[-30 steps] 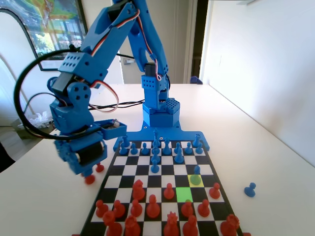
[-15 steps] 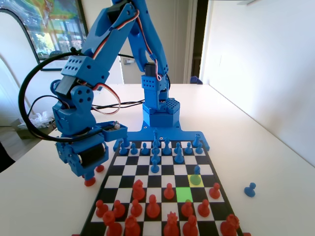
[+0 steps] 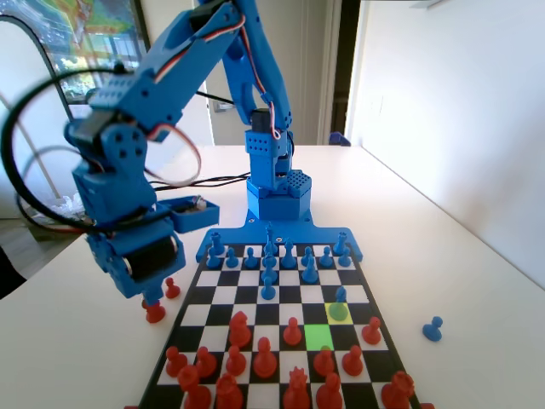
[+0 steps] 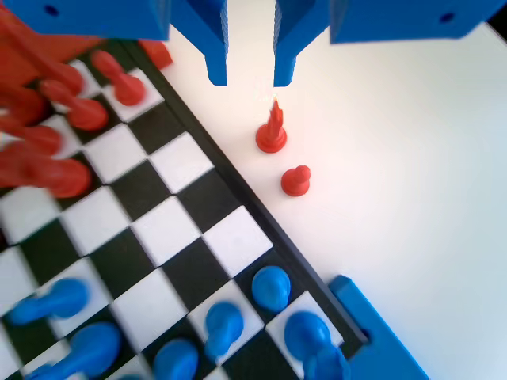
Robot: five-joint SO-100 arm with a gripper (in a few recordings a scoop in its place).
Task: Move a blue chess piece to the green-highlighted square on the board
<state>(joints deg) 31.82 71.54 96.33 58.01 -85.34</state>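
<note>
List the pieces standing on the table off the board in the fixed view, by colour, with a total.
Red pieces, left of the board: 2
Blue pawn, right of the board: 1
Total: 3

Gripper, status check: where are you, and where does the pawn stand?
Gripper open, empty, hanging over two red pieces off the board's left side, fixed view. Blue pawn on the yellow square, green square bare. Nothing between them.
</note>
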